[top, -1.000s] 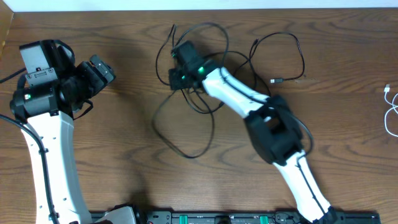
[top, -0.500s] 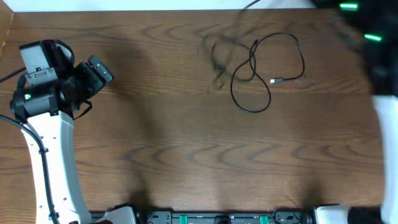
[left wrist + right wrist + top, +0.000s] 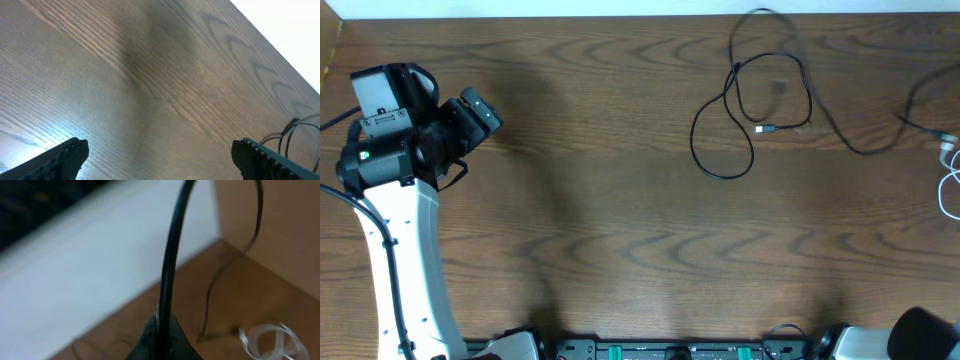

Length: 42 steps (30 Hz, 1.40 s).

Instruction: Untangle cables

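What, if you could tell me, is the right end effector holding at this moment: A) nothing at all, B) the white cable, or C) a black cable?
C: in the right wrist view a black cable rises straight out of the shut right end effector, while the white cable lies loose beyond it.
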Each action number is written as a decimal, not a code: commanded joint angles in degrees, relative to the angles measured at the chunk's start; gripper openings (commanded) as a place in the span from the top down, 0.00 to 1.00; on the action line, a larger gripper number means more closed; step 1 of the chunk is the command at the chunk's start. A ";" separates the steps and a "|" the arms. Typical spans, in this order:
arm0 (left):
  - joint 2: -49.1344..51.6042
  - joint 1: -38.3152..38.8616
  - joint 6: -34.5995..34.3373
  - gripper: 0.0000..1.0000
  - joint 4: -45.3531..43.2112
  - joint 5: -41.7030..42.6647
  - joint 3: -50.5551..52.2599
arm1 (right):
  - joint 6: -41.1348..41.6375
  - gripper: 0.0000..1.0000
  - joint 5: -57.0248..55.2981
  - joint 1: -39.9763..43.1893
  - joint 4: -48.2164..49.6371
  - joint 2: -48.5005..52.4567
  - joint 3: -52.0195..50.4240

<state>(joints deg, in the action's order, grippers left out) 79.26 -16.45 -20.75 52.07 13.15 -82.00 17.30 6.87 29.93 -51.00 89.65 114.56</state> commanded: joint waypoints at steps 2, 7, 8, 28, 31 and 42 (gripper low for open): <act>0.15 -0.20 0.76 0.04 -0.13 -0.79 0.57 | -6.29 0.99 -8.57 0.39 -4.74 5.68 -0.09; 0.15 -0.20 0.76 0.04 -0.09 -0.79 0.57 | -6.71 0.99 -15.34 0.42 -10.99 14.71 -0.11; 0.15 -0.20 0.76 0.04 -0.07 -0.79 0.57 | -6.67 0.99 -17.22 0.42 -12.50 17.53 -0.11; 0.15 -0.20 0.76 0.04 -0.33 -0.79 0.57 | -26.45 0.10 11.26 -9.01 -17.55 26.08 3.52; 0.15 -0.20 0.76 0.04 -0.33 -0.79 0.57 | -28.33 0.11 11.17 -14.73 -16.00 27.19 3.48; 0.15 -0.20 0.74 0.04 -0.28 -0.76 0.57 | -28.72 0.27 8.61 -30.12 -6.08 38.91 3.43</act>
<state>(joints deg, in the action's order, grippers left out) 79.29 -16.45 -20.75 52.01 13.15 -82.00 -10.37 15.92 1.83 -57.93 123.90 117.43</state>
